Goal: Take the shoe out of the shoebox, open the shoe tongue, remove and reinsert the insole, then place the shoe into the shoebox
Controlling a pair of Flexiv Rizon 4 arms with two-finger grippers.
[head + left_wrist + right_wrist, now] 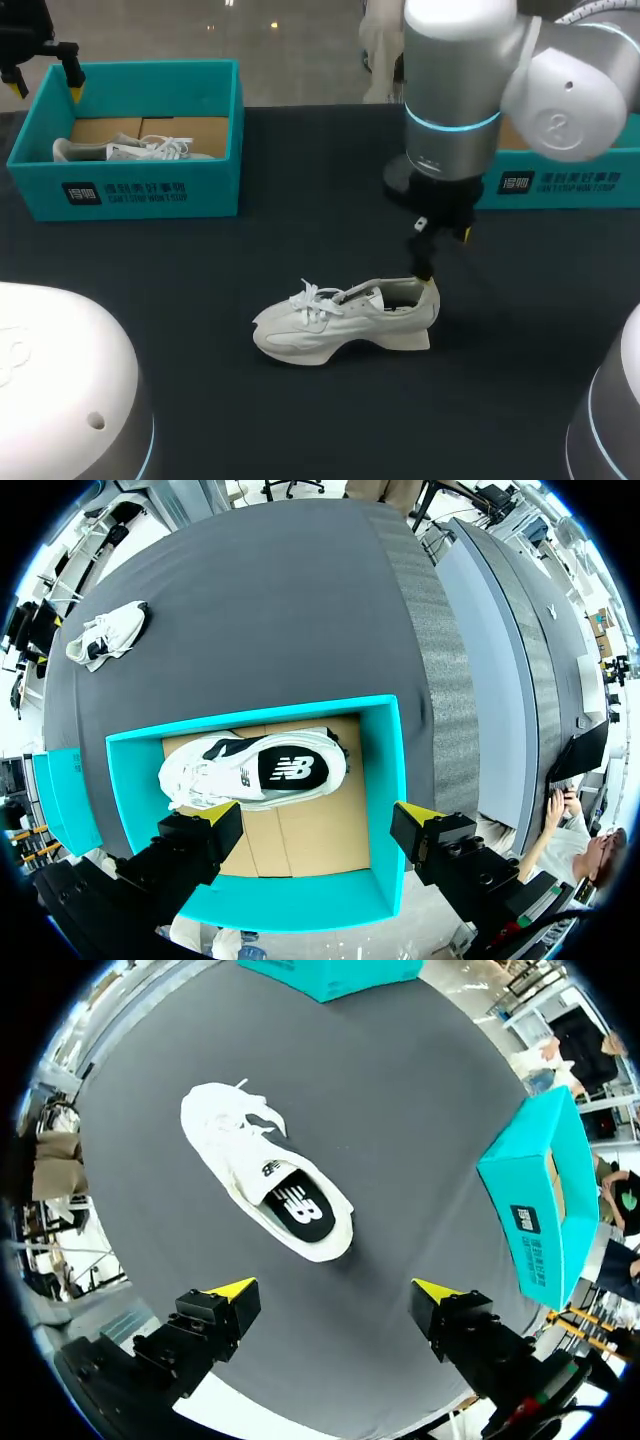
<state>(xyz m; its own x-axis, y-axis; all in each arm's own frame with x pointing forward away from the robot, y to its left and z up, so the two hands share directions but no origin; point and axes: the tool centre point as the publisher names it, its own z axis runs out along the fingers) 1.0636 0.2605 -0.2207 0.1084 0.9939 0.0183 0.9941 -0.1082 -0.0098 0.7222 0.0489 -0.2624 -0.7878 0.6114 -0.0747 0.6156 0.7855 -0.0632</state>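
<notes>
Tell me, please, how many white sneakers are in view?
2. One white lace-up sneaker stands on the dark table; the other white sneaker lies inside the left teal cardboard shoebox. The right teal shoebox's inside is hidden.

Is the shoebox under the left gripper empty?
No, the left wrist view shows a white shoe lying inside the teal shoebox, ahead of the open left gripper.

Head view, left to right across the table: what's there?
left shoebox with a boxed shoe inside → table shoe → right gripper by its heel → right shoebox
</notes>
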